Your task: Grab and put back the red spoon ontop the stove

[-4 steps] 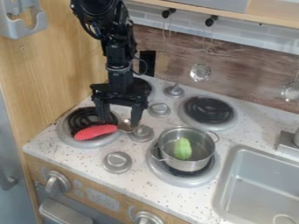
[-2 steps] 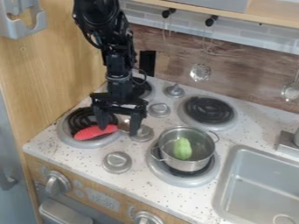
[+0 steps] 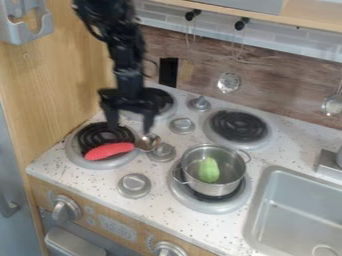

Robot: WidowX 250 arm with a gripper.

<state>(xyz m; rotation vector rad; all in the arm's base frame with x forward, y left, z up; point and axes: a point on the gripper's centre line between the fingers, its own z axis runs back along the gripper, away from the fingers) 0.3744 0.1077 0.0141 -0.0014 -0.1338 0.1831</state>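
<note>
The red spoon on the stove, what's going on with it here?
A black robot arm has its open tool hanging over the stove, just above the red spoon and not gripping it. The spoon's red handle lies across the near left burner, its metal bowl by a silver knob. Nearby, a metal pot with a green object inside sits on another burner.

Soft, fairly bright light spreads across the counter (image 3: 93, 181), with faint shadows. Small highlights mark the pot (image 3: 215, 189) and the spoon's (image 3: 148, 142) metal end. The dark arm (image 3: 127, 55), upper left, is blurred.
</note>
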